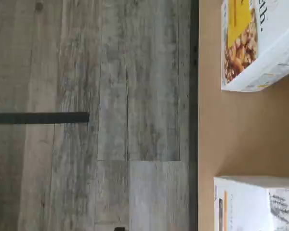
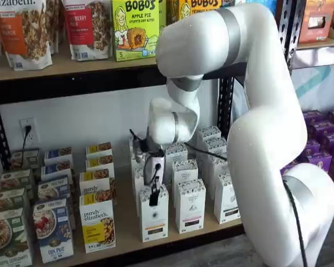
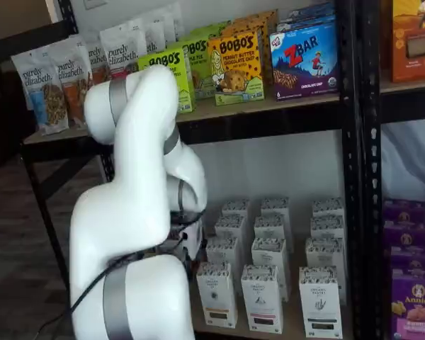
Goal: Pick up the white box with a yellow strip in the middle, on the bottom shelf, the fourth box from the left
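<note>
Right now the fingers (image 2: 154,196) hang just over the top of the white box (image 2: 153,216) at the front of the bottom shelf (image 2: 172,236); whether they are parted cannot be told. A like carton with a pink strip stands just beside it, so a slight sideways error could clip or seize a neighbour.

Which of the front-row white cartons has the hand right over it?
The white box with the yellow strip, next to the purely elizabeth box; the hand hangs at its top. The next front carton carries a pink strip.
</note>
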Tool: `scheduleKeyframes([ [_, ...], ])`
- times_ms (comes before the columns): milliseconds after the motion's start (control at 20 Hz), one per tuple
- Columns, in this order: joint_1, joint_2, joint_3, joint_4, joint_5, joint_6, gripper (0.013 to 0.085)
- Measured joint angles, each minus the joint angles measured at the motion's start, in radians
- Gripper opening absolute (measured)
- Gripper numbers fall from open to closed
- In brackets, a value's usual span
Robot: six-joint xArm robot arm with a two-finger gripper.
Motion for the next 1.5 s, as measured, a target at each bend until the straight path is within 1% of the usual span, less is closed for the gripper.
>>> scheduleKeyframes([
  [50, -0.001, 0.004, -0.011, -0.019, 0.022, 0.018, 0.0850],
  [100, -0.003, 0.015, -0.035, -0.054, 0.061, 0.048, 0.0850],
  [150, -0.004, 0.024, -0.047, -0.065, 0.075, 0.059, 0.0850],
  [300, -0.001, 0.043, -0.065, -0.072, 0.077, 0.068, 0.0850],
  [450, 0.001, 0.061, -0.078, -0.064, 0.059, 0.062, 0.0850],
  [800, -0.010, 0.111, -0.124, -0.076, 0.031, 0.061, 0.0850],
  [1300, -0.053, 0.201, -0.239, -0.085, 0.051, 0.028, 0.0850],
  [1500, -0.064, 0.238, -0.285, -0.095, 0.059, 0.027, 0.0850],
])
